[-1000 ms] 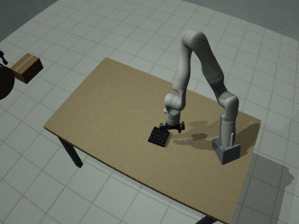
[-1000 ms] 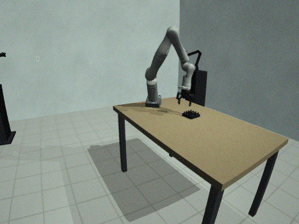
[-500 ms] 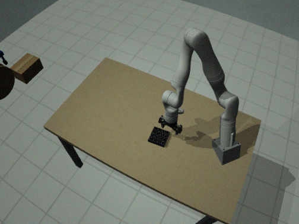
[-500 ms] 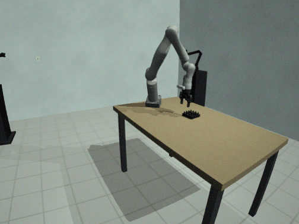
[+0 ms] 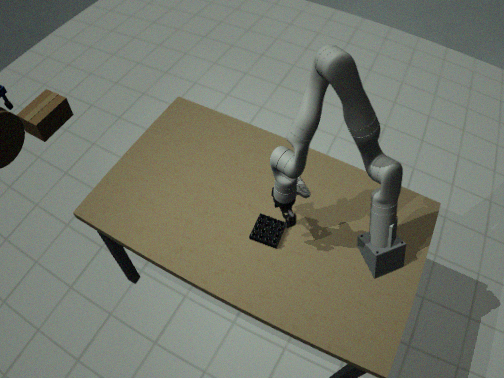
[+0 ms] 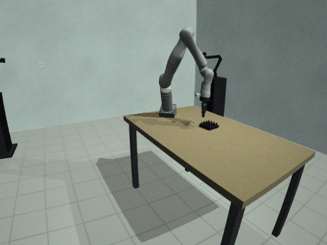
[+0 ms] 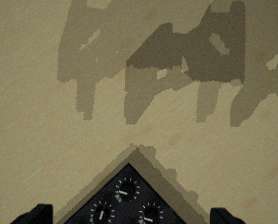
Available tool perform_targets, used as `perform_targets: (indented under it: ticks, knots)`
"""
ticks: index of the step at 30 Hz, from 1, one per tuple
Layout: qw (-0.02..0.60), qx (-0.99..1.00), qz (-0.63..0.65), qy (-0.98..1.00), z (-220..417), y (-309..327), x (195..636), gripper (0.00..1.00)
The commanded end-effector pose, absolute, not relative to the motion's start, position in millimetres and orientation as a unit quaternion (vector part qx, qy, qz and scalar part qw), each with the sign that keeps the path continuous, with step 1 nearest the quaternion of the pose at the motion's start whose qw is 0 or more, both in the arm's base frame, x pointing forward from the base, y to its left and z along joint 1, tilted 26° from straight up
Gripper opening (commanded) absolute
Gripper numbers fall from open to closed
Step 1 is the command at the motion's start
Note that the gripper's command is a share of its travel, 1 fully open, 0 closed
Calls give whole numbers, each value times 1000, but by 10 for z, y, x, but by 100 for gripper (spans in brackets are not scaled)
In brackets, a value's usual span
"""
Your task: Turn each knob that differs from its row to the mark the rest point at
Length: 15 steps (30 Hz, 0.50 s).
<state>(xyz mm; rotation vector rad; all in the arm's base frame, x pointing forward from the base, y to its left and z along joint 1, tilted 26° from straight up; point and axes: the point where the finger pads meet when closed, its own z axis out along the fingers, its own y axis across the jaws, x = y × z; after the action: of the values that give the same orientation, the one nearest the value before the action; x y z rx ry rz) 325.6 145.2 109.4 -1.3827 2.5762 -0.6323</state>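
Observation:
The black knob box [image 5: 268, 230] stands on the wooden table, small in the top and exterior views [image 6: 209, 124]. In the wrist view only one corner of the knob box [image 7: 127, 202] shows at the bottom edge, with three knobs and their white lines and rings of marks. My gripper [image 5: 286, 215] hangs a little above the table at the box's corner nearest the arm base. It is open and empty. Its two dark fingertips show at the lower corners of the wrist view, with the gripper centred at the bottom edge [image 7: 131, 220]. Most knobs are hidden from the wrist camera.
The arm's base [image 5: 381, 254] stands on the table to the right of the box. The arm's shadow [image 7: 165, 65] falls on the table top past the box corner. A cardboard box [image 5: 46, 114] lies on the floor far left. A dark stand [image 6: 218, 94] is behind the table.

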Motion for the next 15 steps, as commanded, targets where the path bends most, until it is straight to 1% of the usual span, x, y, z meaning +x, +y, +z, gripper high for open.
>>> perform_targets:
  ticks: [1,15]
  knots:
    - [91,-426,-207,876,1129,1485,3282,100]
    - [135,-242,-179,944,1221,1484,3389,100]
